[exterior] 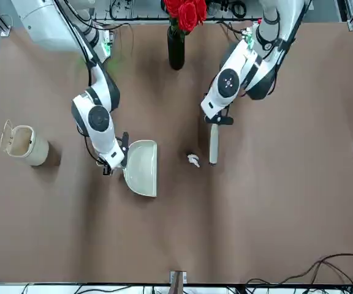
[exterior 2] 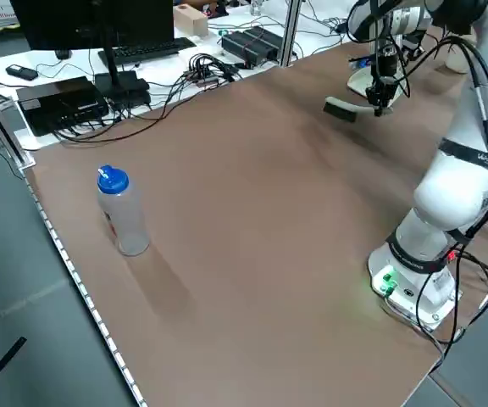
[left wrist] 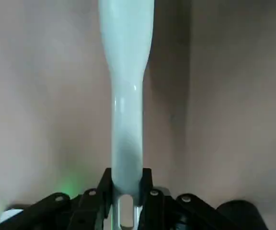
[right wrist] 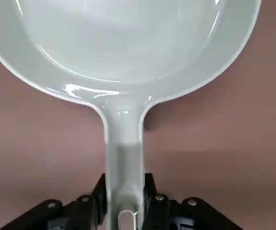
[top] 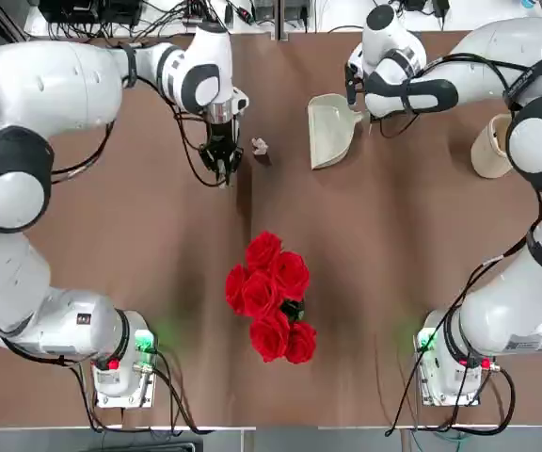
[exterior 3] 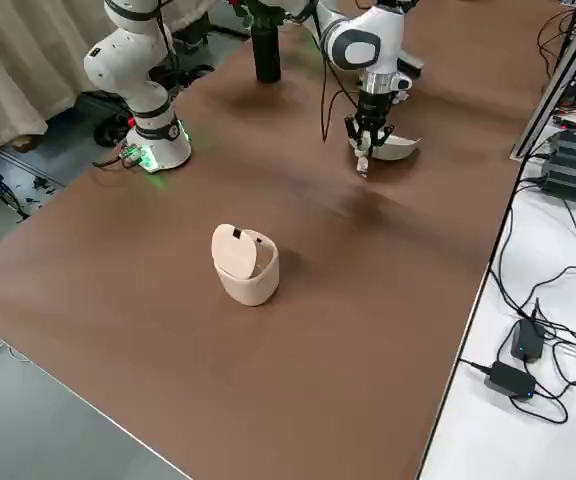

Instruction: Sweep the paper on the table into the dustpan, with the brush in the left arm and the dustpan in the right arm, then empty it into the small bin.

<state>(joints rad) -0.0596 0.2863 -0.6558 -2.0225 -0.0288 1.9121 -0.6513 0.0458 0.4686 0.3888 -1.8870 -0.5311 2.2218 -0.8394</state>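
Front view showed the table [exterior: 274, 220] with the dustpan [exterior: 142, 166] as landmark; the small bin [exterior: 24, 144] stood well apart on its handle side; the right gripper [exterior: 110, 164] pinched its stubby handle; the left gripper [exterior: 215, 120] clamped the brush [exterior: 213, 146] beyond its open mouth; the paper [exterior: 193, 160] lay between dustpan and brush, just beside the brush.

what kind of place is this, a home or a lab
Most likely a robotics lab, not a home: two white arms are bolted to a wide brown table, a monitor and keyboard sit on a bench beside it, and power adapters with loose cables trail along the edge.
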